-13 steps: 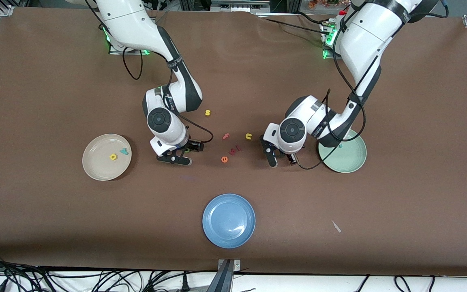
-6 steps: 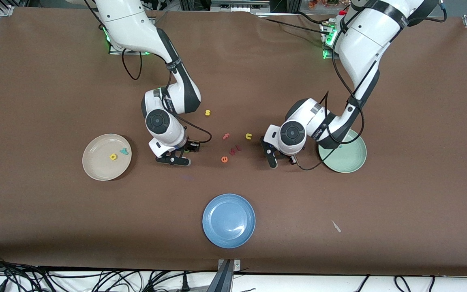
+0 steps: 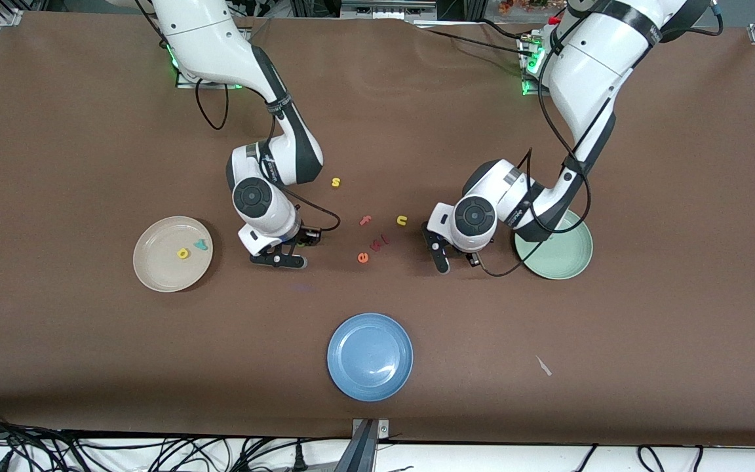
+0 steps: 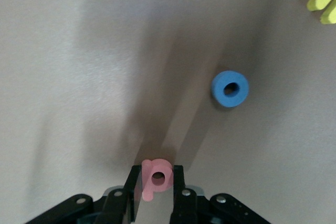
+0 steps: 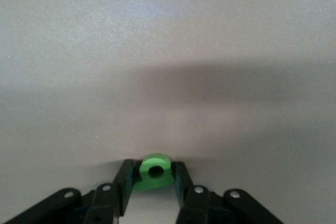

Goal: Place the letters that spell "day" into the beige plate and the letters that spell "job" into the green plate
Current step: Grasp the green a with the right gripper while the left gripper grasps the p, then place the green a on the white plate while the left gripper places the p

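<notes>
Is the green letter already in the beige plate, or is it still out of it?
Out. The green letter sits between the right gripper fingers above the table, beside the beige plate.

My arms [image 3: 587, 72] wore glossy white shells with black joints, black cables looping alongside, and black screw-studded fingers [image 5: 181, 182].

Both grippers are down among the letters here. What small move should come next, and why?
Probably a short straight lift by both arms. The left gripper has its fingers against the salmon-red looped letter, and the right gripper clamps the green looped letter, both low at the table. Once clear, they could carry them toward the green plate and the beige plate.
</notes>
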Tool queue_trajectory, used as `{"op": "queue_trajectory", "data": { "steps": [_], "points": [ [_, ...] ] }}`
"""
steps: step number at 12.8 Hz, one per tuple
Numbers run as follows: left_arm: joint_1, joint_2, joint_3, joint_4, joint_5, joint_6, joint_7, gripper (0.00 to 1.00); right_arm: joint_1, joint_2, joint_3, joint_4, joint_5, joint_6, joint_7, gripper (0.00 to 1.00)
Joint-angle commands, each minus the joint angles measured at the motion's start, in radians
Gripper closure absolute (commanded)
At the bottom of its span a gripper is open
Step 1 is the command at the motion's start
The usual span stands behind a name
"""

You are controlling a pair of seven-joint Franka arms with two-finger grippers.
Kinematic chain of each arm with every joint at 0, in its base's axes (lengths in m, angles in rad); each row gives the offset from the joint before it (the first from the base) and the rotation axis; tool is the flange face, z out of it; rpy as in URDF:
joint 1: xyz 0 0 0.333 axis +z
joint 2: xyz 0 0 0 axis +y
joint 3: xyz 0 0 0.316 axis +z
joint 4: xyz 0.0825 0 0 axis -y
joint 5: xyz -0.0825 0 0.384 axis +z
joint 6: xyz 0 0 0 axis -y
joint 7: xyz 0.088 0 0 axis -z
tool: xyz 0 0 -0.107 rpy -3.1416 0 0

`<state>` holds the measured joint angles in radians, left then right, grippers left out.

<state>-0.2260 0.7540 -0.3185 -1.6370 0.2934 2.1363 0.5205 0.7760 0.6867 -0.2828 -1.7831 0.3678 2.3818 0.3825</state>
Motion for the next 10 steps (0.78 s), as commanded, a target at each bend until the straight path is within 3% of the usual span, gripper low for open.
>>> {"op": "queue_trajectory", "data": {
  "steps": [1,4,6,10],
  "points": [
    [0.025,-0.062,-0.011,-0.012,-0.023,-0.044,0.035,1.00,0.000,0.005,0.004,-0.010,0.022,0.010,-0.022,0.69],
    [0.030,-0.159,-0.011,-0.017,-0.028,-0.224,0.024,1.00,-0.001,0.004,0.004,-0.009,0.023,0.008,-0.025,0.75],
    [0.066,-0.206,-0.010,-0.015,-0.121,-0.320,-0.017,1.00,-0.003,0.002,0.001,0.005,0.023,-0.003,-0.031,0.78],
    [0.172,-0.272,-0.008,-0.125,-0.126,-0.326,-0.030,1.00,-0.011,-0.001,-0.001,0.008,0.022,-0.010,-0.033,0.81]
  ]
}}
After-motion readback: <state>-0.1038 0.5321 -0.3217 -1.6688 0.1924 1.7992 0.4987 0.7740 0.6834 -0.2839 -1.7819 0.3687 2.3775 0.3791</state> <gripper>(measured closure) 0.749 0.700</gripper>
